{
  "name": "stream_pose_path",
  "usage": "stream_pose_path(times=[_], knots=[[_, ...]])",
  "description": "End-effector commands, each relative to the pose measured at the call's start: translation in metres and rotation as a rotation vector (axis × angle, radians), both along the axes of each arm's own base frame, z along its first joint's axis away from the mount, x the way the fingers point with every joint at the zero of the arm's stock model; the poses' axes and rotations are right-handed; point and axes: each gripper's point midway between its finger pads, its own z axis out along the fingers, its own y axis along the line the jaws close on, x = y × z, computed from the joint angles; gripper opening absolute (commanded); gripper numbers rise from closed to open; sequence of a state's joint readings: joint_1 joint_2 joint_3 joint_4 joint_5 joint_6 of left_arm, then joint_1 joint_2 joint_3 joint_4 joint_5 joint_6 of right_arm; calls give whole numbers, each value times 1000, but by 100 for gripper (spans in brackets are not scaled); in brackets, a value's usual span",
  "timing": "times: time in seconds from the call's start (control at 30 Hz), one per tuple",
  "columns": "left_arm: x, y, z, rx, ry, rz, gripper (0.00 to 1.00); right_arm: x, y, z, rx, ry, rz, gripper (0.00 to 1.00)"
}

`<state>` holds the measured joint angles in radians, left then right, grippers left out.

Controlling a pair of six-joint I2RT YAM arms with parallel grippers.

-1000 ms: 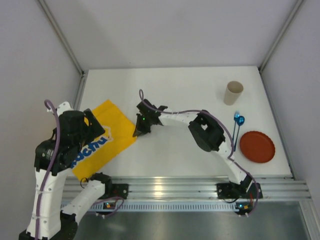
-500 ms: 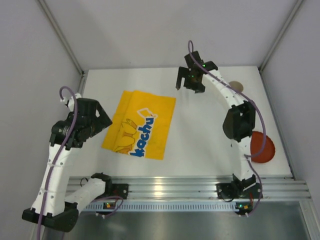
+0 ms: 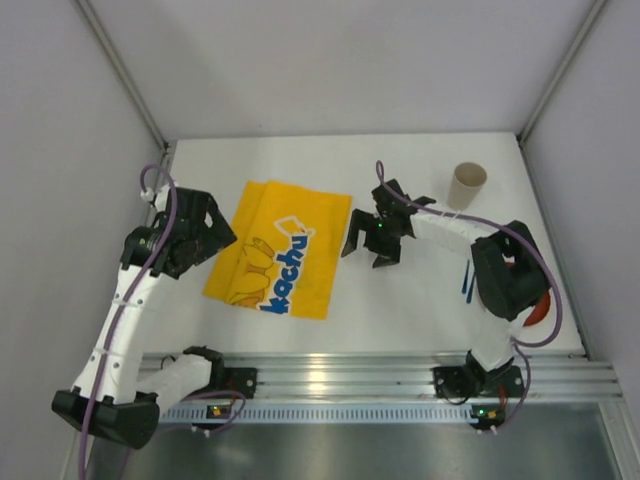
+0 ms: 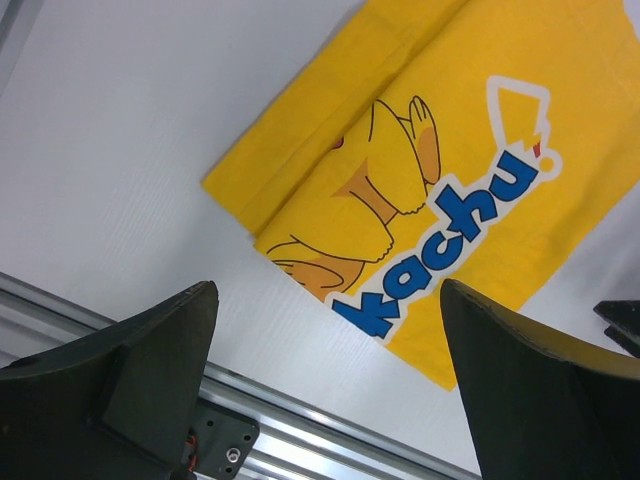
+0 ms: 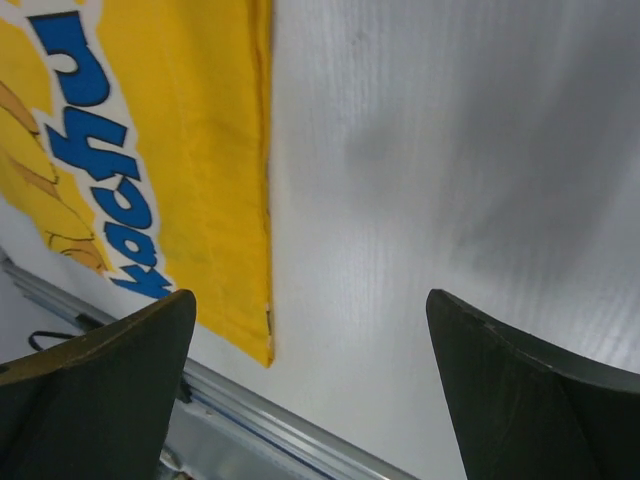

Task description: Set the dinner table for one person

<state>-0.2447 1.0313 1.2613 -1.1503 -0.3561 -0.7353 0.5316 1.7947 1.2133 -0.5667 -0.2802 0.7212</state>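
Note:
The dinner table [image 3: 400, 310] is a plain white tabletop. A yellow Pikachu-print mat [image 3: 280, 250] lies flat on its left half. My left gripper [image 3: 222, 240] hovers open just off the mat's left edge, holding nothing. In the left wrist view the mat [image 4: 450, 130] fills the upper right, beyond the open left gripper [image 4: 328, 300]. My right gripper [image 3: 366, 252] stands open beside the mat's right edge, apart from it. Seen from the right wrist, the mat's hem [image 5: 190, 150] is on the left, with bare table under the right gripper [image 5: 310, 300].
A beige paper cup [image 3: 467, 185] stands at the back right. A blue utensil [image 3: 467, 280] lies right of centre. A red plate [image 3: 538, 306] is mostly hidden behind the right arm. An aluminium rail [image 3: 350, 375] runs along the near edge.
The mat went from askew at the near left to lying straighter. The right gripper opened, let go of it, swung to the back, then came down beside its right edge.

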Motion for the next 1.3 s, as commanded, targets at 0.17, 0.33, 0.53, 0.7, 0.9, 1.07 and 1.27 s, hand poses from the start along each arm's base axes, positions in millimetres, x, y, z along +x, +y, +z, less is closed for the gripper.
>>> stream_pose_path(times=[0.17,0.33,0.53,0.7,0.9,1.07,1.27], knots=[[0,-7,1,-35,-33,-23,98,69,72,16,353,-130,-64,100],[5,-11,3,-40,-34,-45,98,80,87,-2,357,-91,-73,97],[35,-9,0,1,-34,-75,98,74,99,-13,359,-51,-42,57],[82,4,-40,-17,76,-80,79,63,89,-16,331,-34,-22,28],[124,14,-83,-11,135,-110,74,54,81,-8,309,-43,28,6],[145,23,-130,3,213,-119,65,60,69,1,313,-49,35,0],[165,34,-165,-99,248,-147,59,69,55,1,314,-39,26,0]])
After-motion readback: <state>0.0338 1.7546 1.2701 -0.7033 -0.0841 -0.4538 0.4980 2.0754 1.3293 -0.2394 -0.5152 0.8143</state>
